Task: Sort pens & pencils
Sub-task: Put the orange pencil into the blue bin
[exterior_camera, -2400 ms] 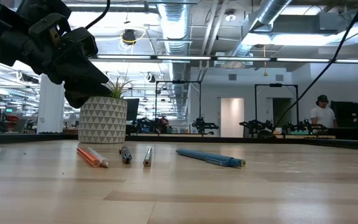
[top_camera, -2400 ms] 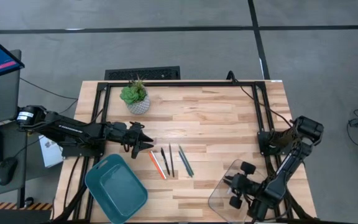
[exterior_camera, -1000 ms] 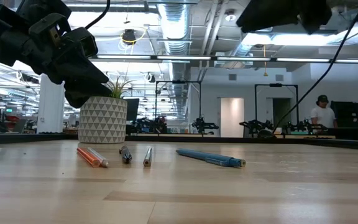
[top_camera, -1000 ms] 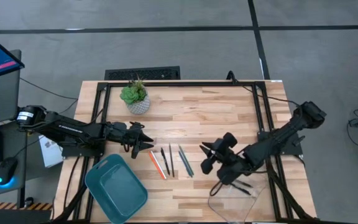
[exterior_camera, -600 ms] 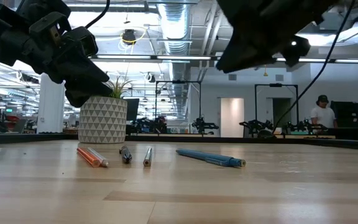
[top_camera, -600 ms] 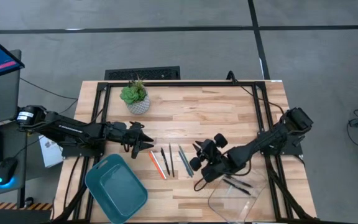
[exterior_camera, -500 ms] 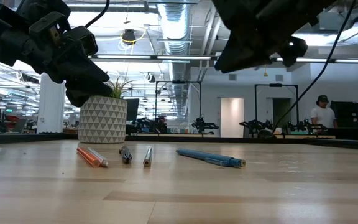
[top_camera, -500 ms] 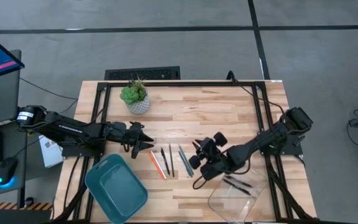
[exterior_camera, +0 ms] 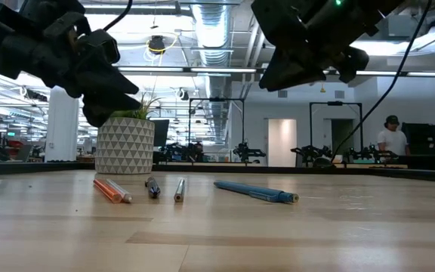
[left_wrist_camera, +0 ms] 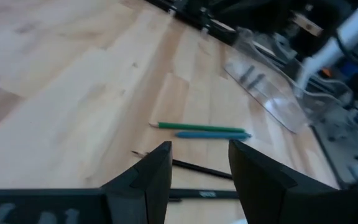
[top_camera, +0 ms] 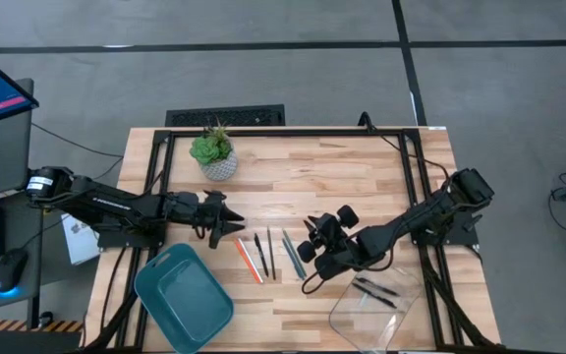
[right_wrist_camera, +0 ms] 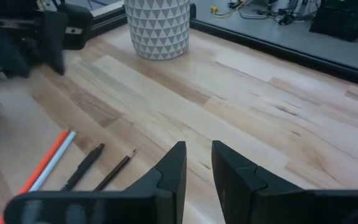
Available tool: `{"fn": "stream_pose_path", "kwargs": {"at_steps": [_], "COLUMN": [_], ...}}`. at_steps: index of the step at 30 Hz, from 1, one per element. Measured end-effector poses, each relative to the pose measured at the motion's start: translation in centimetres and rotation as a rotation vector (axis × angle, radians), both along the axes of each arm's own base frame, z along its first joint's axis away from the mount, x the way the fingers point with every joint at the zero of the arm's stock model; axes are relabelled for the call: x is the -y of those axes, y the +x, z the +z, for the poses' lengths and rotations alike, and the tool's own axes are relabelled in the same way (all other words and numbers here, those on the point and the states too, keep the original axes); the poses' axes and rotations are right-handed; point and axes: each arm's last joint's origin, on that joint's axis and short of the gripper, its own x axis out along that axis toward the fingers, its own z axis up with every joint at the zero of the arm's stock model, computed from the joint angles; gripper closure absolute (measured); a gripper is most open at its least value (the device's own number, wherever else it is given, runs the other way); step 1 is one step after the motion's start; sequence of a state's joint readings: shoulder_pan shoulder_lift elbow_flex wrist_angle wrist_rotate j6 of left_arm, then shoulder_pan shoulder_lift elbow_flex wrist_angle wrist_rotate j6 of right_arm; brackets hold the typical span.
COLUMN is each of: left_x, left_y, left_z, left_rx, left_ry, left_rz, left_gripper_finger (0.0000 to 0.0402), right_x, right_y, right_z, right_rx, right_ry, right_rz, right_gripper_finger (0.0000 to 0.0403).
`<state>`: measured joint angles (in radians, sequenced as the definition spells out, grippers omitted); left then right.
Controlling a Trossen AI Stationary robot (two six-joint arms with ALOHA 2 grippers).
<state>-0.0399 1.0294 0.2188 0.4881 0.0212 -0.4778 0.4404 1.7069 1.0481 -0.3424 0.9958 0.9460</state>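
Several sticks lie side by side flat on the wooden table: an orange-red pencil (top_camera: 249,261) (right_wrist_camera: 47,163), a black pen (top_camera: 260,254) (right_wrist_camera: 82,167), a thin dark pencil (top_camera: 271,254) (right_wrist_camera: 115,172), then a teal-blue pen (top_camera: 295,256) (left_wrist_camera: 213,134) beside a green pencil (left_wrist_camera: 197,127). Two black pens (top_camera: 376,290) lie in the clear tray (top_camera: 362,313). My left gripper (top_camera: 228,224) (left_wrist_camera: 197,171) hovers open just left of the row. My right gripper (top_camera: 308,252) (right_wrist_camera: 197,168) hovers right of the teal pen, fingers narrowly apart and empty.
A teal bin (top_camera: 183,297) sits at the near left, below the left gripper. A potted plant (top_camera: 214,152) in a white patterned pot (right_wrist_camera: 157,25) stands near the far edge. Bare wood lies between the plant and the sticks. A person (exterior_camera: 391,136) stands far off in the room.
My right gripper has swung from over the clear tray toward the table's left and now hangs close to the teal pen. The two black pens stay in the tray. The sticks on the table have not moved.
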Motion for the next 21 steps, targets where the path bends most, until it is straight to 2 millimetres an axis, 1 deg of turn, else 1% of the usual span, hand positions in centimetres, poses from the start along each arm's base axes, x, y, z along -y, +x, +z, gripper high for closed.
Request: {"fn": "stream_pose_path", "kwargs": {"at_steps": [5,8,16,21], "left_x": [0.5,0.6,0.5,0.5], "left_y": [-0.1,-0.1,-0.9,-1.0], "left_z": [0.0,-0.1,-1.8,-2.0], "left_rx": [0.004,-0.003,-0.182,-0.210], "left_ry": [0.006,0.015,0.084,0.081], "left_rz": [-0.171,-0.226,-0.251,-0.227], "left_gripper_finger": [0.0252,0.0252,0.0252,0.0252], "right_x": [0.1,0.1,0.4,0.4], "right_y": [0.0,0.1,0.1,0.1], "right_z": [0.0,0.0,0.0,0.0], "right_rx": [-0.007,-0.007,-0.008,-0.034], "right_ry": [-0.007,-0.008,-0.008,-0.033], "right_rz": [0.003,0.001,-0.006,0.012], "right_gripper_finger": [0.0305,0.0305,0.0305,0.0305]}}
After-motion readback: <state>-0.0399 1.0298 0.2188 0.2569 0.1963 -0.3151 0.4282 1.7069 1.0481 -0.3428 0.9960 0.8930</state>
